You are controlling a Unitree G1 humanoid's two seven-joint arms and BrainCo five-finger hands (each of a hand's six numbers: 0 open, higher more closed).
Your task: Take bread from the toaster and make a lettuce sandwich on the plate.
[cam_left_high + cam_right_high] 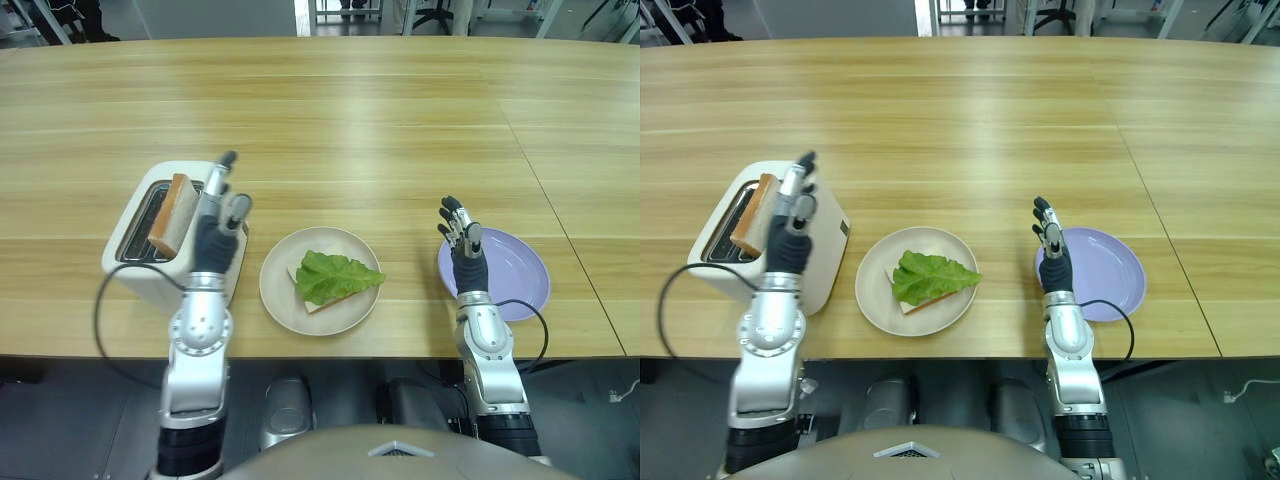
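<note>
The robot's left hand point(218, 225) stands at the toaster point(138, 280), fingers stretched upward and holding nothing, just beside the bread slice point(172, 213) that pokes up, tilted, from the slot; whether a fingertip touches the crust cannot be told. Across the wooden table point(350, 120), the right hand point(462, 240) is raised, spread and empty at the near edge of a purple plate point(518, 268). Between the two hands sits the beige plate point(272, 298), where a lettuce leaf point(335, 275) lies over a bottom slice point(314, 305). The sandwich looks to lack only its top. The toasted slice is likely light and stiff but crumbly, best pinched gently across its broad faces on the exposed upper part and drawn straight up out of the slot. The leaf is soft and loose, and may slide if the bread lands off-centre.
</note>
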